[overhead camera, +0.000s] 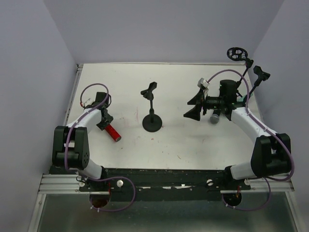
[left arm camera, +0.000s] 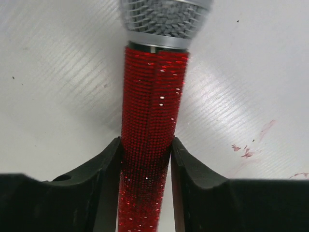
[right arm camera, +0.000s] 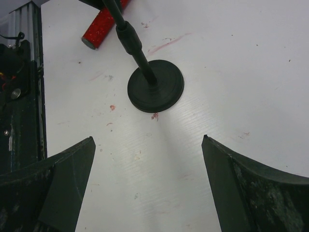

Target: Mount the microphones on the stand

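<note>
White tabletop, lavender walls, nothing fancy. Red microphone is over by the left edge, and the left gripper is pinched on its glittery body partway down from the mesh head, touching both sides. It looks rigid and probably head-heavy with slick sequins, so I'd grip mid-body, firmly. Stand sits mid-table, its clip bare. Right gripper, toward the right edge, is spread wide and holding nothing.
</note>
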Robot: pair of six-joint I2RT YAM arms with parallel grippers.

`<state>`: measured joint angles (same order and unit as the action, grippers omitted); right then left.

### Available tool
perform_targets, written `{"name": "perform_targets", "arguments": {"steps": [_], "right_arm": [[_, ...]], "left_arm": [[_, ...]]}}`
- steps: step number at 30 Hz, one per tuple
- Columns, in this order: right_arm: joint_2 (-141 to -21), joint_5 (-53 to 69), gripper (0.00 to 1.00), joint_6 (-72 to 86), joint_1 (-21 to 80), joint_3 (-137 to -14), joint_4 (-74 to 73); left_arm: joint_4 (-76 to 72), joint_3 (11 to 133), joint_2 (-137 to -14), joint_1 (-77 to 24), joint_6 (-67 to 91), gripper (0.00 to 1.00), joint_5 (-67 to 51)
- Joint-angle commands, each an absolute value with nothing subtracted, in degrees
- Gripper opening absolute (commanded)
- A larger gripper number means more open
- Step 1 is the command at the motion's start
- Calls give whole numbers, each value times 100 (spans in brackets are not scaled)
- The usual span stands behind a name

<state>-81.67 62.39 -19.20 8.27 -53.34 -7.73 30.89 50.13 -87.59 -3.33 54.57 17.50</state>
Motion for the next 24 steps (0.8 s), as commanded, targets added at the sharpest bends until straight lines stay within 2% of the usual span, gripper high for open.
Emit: {"name": "perform_targets", "arguments": {"steps": [1, 4, 8, 12, 18, 24], "right_arm": [[-7989, 6372, 100, -2030, 800, -5537, -940], [-7910, 6390, 100, -2030, 791, -5546, -967], [-7823, 6381, 100, -2188, 765, -5686, -1221], [-7665, 6337, 100, -2311, 729, -5862, -1528], [-7392, 6582, 100, -2575, 729, -6169, -2196], [-7207, 7583, 100, -2540, 729, -6442, -2750]], "left_arm": [[2927, 4817, -8465, -211, 5415, 31, 1626], [2813, 4668, -8009, -202, 5213, 12, 1547], [2375, 4334, -6727, -211, 4660, 0, 1284], [1698, 4000, -5032, -246, 3756, 0, 626], [424, 3726, -3035, -272, 2611, 0, -1446], [-605, 4305, -2601, -526, 2794, 0, -3504]]}}
